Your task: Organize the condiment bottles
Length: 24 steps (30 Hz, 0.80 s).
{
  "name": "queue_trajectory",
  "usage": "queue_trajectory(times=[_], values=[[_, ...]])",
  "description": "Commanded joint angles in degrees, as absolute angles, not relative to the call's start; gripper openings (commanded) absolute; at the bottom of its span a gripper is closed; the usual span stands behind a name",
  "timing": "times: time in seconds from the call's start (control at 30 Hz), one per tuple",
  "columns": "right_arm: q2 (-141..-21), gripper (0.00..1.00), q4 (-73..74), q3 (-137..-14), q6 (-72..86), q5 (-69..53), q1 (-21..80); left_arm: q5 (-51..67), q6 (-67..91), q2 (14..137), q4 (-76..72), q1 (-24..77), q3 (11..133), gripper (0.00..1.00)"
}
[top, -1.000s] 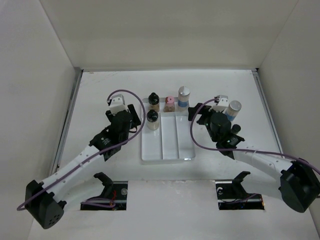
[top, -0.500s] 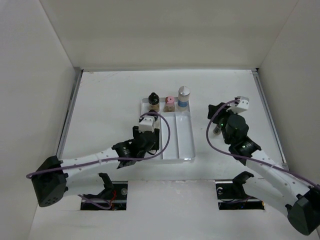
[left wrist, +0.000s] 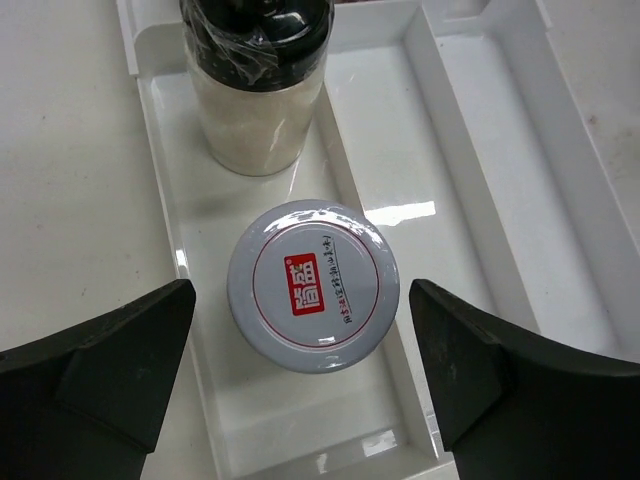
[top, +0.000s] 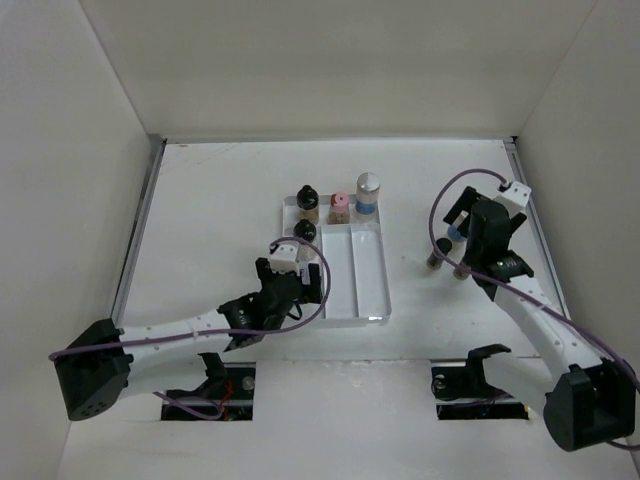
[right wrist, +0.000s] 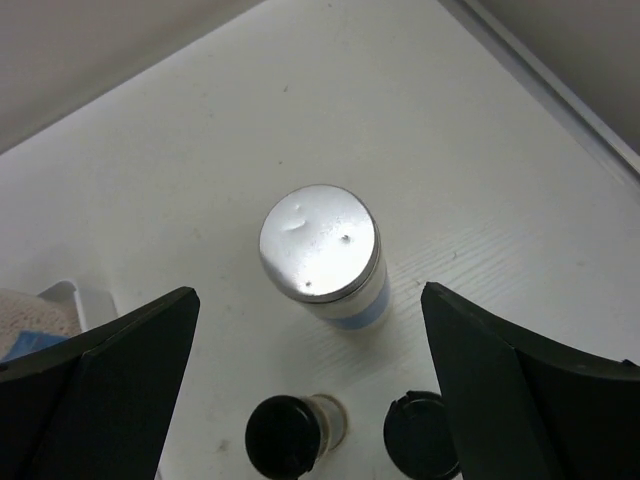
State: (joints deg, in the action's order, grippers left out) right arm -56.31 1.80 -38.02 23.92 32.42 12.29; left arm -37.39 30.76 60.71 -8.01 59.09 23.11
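**While both claws gape, jar and bottle stand ungripped**

Where the left wrist view looks straight down, a white-lidded jar (left wrist: 312, 285) is seen upright in the leftmost channel of the glossy divided tray (left wrist: 470, 150). Its flat round lid is ringed in red around a red square label. The left claw (left wrist: 302, 290) is spread wide, and its dark wedge-shaped fingers (left wrist: 100, 370) are set apart from the jar on either side. Just above the jar in the frame, in the same channel, a film-wrapped black-capped bottle (left wrist: 255, 90) of pale contents is stood.

At the centre of the right wrist view, a cylindrical silver-capped bottle (right wrist: 322, 250) with a dimpled metallic cap and a blue label band is stood on the matte white desk (right wrist: 200, 150). The right claw (right wrist: 308, 295) is likewise released, with no finger touching the bottle. Two small dark-capped bottles (right wrist: 288, 437) are found along the lower edge, near it.

In the top view, a rear black-capped bottle (top: 308, 203), a pink-capped bottle (top: 340, 207) and a second silver-capped bottle (top: 369, 192) are lined up side by side at the tray's upper end.
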Motion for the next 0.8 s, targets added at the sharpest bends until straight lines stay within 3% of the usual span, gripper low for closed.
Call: queue_trajectory(times=[0.0, 0.23, 0.47, 0.53, 0.67, 0.77], values=[[-59.58, 1.00, 2.90, -42.71, 22.06, 33.05, 10.94, -39.37, 30.67, 54.07, -17.73, 59.54, 20.58, 0.92], [-69.16, 1.00, 2.64, -47.72, 21.71, 26.82, 8.66, -40.60, 29.09, 44.57, -29.69, 57.88, 15.39, 0.97], [-75.67, 1.00, 1.50, -50.18, 21.88, 25.84, 5.06, -42.45, 29.18, 46.31, -40.15, 56.56, 9.94, 0.96], [-76.64, 0.90, 1.67, -50.97, 21.62, 25.05, 4.96, -43.41, 29.09, 46.41, -43.05, 55.51, 8.10, 0.96], [-76.99, 0.60, 2.81, -52.56, 21.88, 24.35, 4.96, -43.68, 29.36, 45.62, -45.09, 53.66, 6.15, 0.96], [-74.28, 0.49, 2.99, -53.96, 21.80, 25.66, 5.23, -44.21, 29.62, 45.35, -45.52, 52.96, 5.36, 0.96]])
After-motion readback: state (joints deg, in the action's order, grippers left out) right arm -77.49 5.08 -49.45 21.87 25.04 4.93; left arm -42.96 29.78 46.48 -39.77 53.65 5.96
